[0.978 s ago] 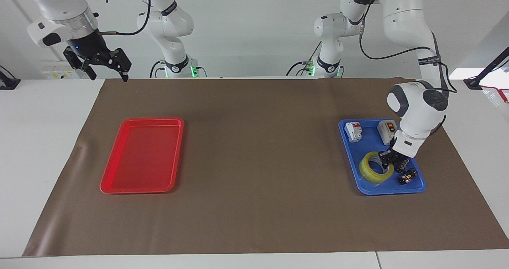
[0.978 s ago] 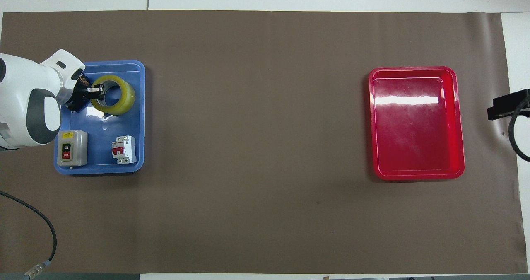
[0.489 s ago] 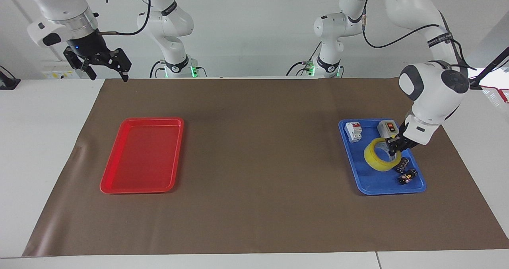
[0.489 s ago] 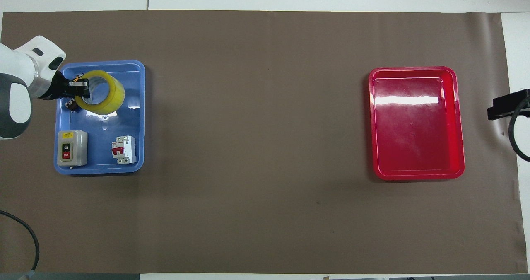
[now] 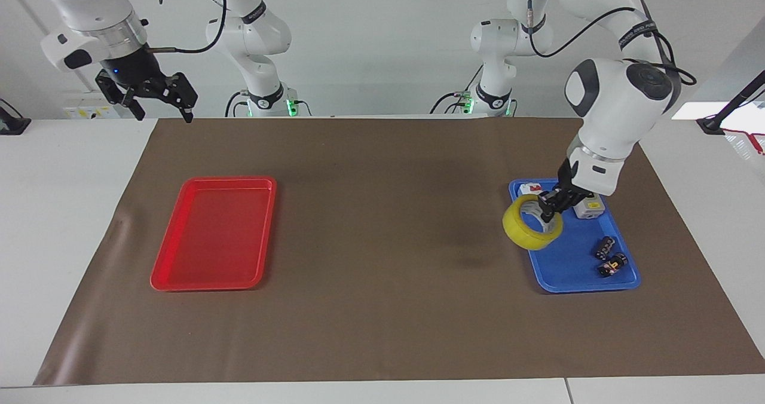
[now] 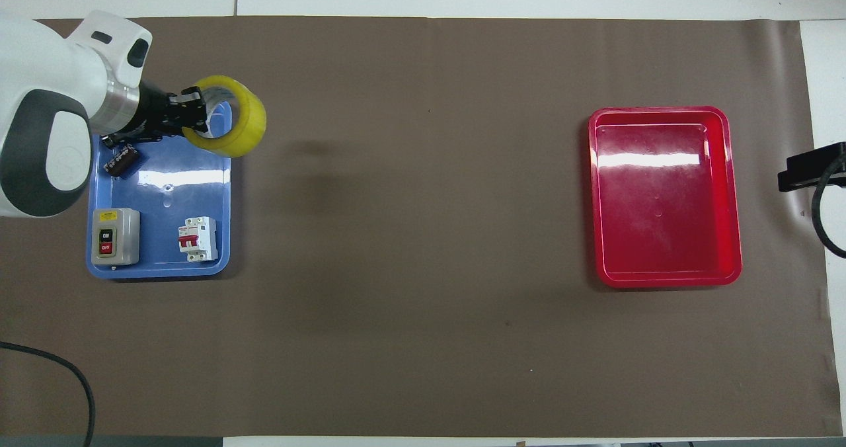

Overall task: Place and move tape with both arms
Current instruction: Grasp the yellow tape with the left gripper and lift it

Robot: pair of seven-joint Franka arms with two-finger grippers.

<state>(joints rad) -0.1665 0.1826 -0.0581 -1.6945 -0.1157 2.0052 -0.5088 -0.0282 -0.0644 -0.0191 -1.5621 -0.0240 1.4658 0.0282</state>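
A yellow tape (image 5: 531,229) is being shown beside a blue tray (image 5: 574,266), and a red tray (image 5: 215,233) is being seen on a brown mat (image 5: 382,308). White arms with black grippers are being displayed.

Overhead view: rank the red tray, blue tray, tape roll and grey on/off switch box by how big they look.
1. Red tray
2. Blue tray
3. Tape roll, though it is raised in the left tool, so closer to the camera and unsure
4. Grey switch box
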